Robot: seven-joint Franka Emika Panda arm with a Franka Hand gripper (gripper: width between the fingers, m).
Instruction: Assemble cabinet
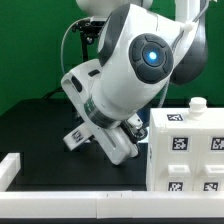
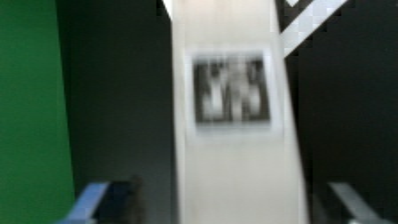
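The white cabinet box [image 1: 186, 152] with square tags on its faces stands at the exterior view's right, with a small white block [image 1: 197, 103] on top. In the wrist view a long white panel [image 2: 231, 150] with a blurred tag [image 2: 231, 90] runs between my fingers [image 2: 102, 200]. Dark gaps show on both sides of it, so the jaws straddle it without touching. My gripper [image 2: 228, 205] is open. In the exterior view the gripper [image 1: 88, 135] is low over the black table, left of the box, next to a small tagged white piece [image 1: 75, 138].
A white rail [image 1: 70, 207] runs along the table's front edge, and a short white rail [image 1: 10, 168] stands at the exterior view's left. The robot's large white body [image 1: 130, 70] fills the middle. A green wall is behind.
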